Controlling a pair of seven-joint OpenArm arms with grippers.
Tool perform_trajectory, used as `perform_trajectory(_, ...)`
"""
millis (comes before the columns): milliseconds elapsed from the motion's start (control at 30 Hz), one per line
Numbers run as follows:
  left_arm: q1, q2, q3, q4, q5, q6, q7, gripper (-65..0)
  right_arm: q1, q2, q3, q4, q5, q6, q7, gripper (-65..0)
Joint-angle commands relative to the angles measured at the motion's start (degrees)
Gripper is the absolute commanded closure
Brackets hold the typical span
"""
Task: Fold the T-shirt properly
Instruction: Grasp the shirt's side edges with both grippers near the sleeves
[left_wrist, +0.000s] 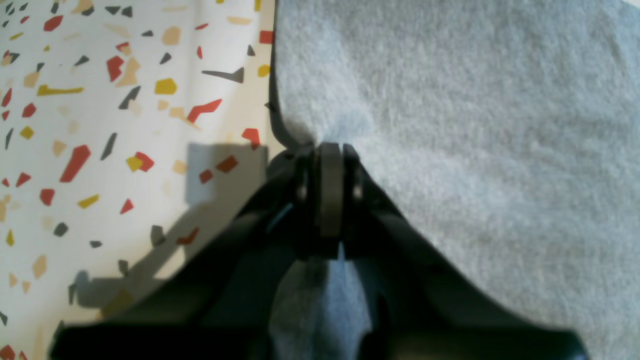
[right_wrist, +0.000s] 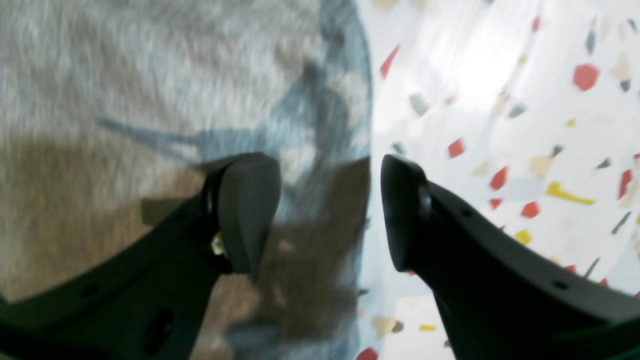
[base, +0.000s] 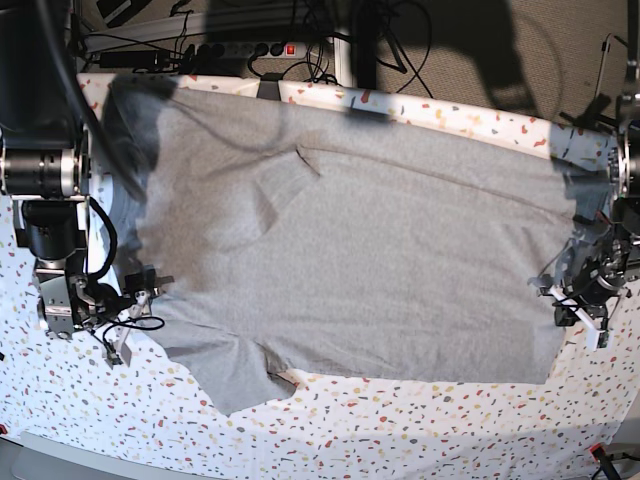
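The heather-grey T-shirt (base: 380, 250) lies spread out, plain side up, over most of the table, with one sleeve folded onto the body near the middle. In the base view my left gripper (base: 572, 298) sits at the shirt's right edge. The left wrist view shows the left gripper (left_wrist: 330, 152) shut on a pinch of the T-shirt (left_wrist: 475, 125) at its edge. My right gripper (base: 138, 305) is at the shirt's left edge. In the blurred right wrist view the right gripper (right_wrist: 325, 210) is open, straddling the edge of the T-shirt (right_wrist: 125, 75) with nothing held.
A white tablecloth (base: 400, 430) with coloured flecks covers the table; it shows bare along the front and beside both grippers. A power strip (base: 240, 48) and cables lie behind the table's back edge. Arm bases stand at both sides.
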Motion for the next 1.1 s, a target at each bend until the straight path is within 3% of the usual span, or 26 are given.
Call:
perform_trajectory(0, -1.97, -0.81, -0.17, 0.03, -0.61, 0.02, -1.38, 0.0, 2.43, 0.87, 0.13, 0.74, 0.00, -0.48, 1.14, -36.0)
perform_trajectory(167, -1.97, -0.79, -0.17, 0.03, -0.63, 0.02, -2.21, 0.0, 2.38, 0.55, 0.13, 0.00, 0.02, -0.39, 0.61, -34.2)
perform_trajectory(500, -1.97, -0.79, -0.17, 0.03, -0.63, 0.02, -2.21, 0.0, 2.10, 0.57, 0.13, -0.50, 0.04, -0.44, 2.95, 0.0)
perform_trajectory(733, -1.97, -0.81, -0.17, 0.03, -0.63, 0.02, -2.19, 0.0, 3.58, 0.59, 0.13, -0.44, 0.00, -0.11, 4.90, 0.0)
perform_trajectory(833, -2.01, -0.81, -0.24, 0.03, -0.63, 0.02, -2.69, 0.0, 4.13, 0.59, 0.13, 0.13, 0.04, 2.45, 3.93, 0.0)
perform_trajectory(933, -2.14, -0.81, -0.24, 0.03, -0.66, 0.02, -3.65, 0.0, 4.13, 0.59, 0.13, 1.55, 0.09, 7.48, 3.41, 0.0)
perform_trajectory(1067, -2.43, -0.96, -0.24, 0.03, -0.66, 0.02, -3.67, 0.0, 4.00, 0.68, 0.13, 5.46, 3.52, 8.08, -0.24, 0.0)
